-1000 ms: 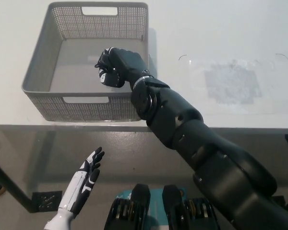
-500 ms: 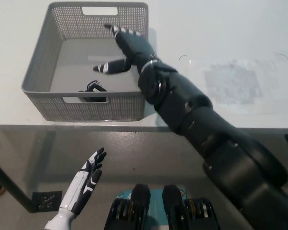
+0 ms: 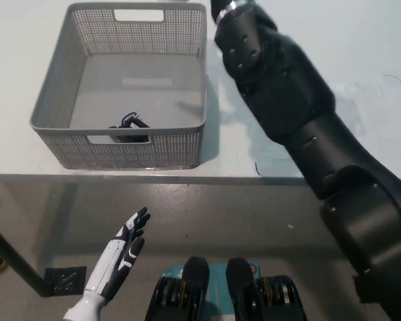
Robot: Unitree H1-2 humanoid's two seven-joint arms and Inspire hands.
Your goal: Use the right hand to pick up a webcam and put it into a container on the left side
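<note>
White table [image 3: 307, 20] carries a basket [image 3: 50, 100] at its left edge, webcam [image 3: 128, 125] inside. Right hand out of frame, fingers untellable; left hand [image 3: 123, 244] fingers spread. Arm [image 3: 281, 87] could clip the basket.

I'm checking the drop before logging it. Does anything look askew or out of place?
Nothing stands out. The webcam lies inside the grey basket, against its near wall. The basket sits square on the table; nothing is spilled.

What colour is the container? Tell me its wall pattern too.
Grey container, walls finely perforated like mesh; the head view shows it.
</note>
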